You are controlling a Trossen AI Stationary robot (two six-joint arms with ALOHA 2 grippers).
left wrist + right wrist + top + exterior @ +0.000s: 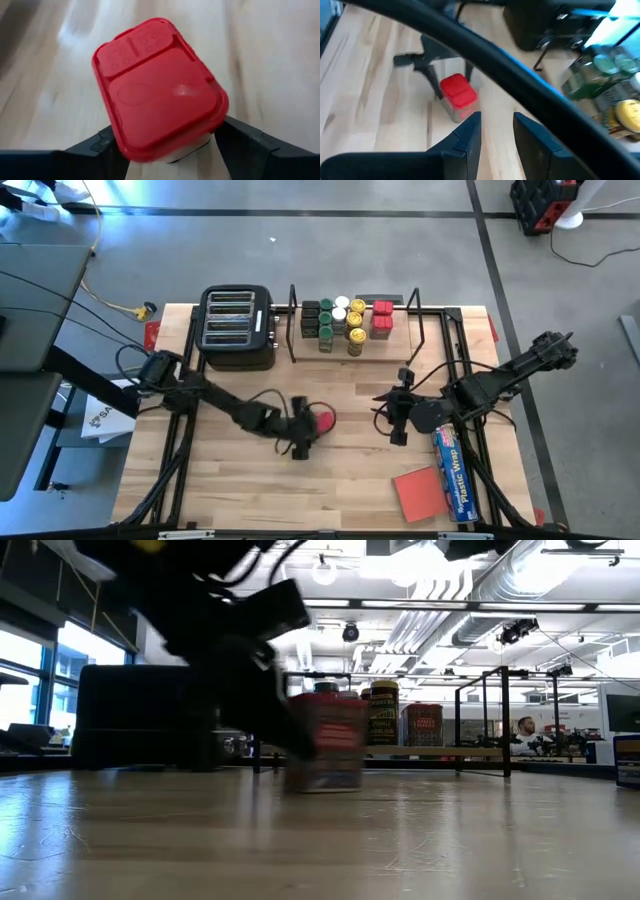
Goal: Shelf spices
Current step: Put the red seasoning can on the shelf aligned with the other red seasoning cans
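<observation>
A red-lidded square spice tin [322, 420] is at the table's middle, between the fingers of my left gripper [310, 428]; it also shows in the left wrist view [155, 85] and the low view [325, 745]. My right gripper [398, 420] is nearly closed and empty a little to the tin's right, its fingers [470, 137] pointing toward the tin. The shelf [420, 330], black rods on a wooden board, stands at the far edge. Several spice jars and tins [345, 320] stand on its board in rows. My left gripper pinches the red tin between its two fingers [240, 142], on two opposite sides of the pale body just below the red lid [192, 150]. The fingers come slanting down from the table's left. The tin is upright or slightly tilted, lid up; whether its base touches the table I cannot tell.
A black slotted toaster [237, 328] stands left of the shelf at the far edge. A long blue plastic-wrap box [452, 470] and a flat red square pad [420, 492] lie at the near right. Bare wood [230, 480] lies at the near left.
</observation>
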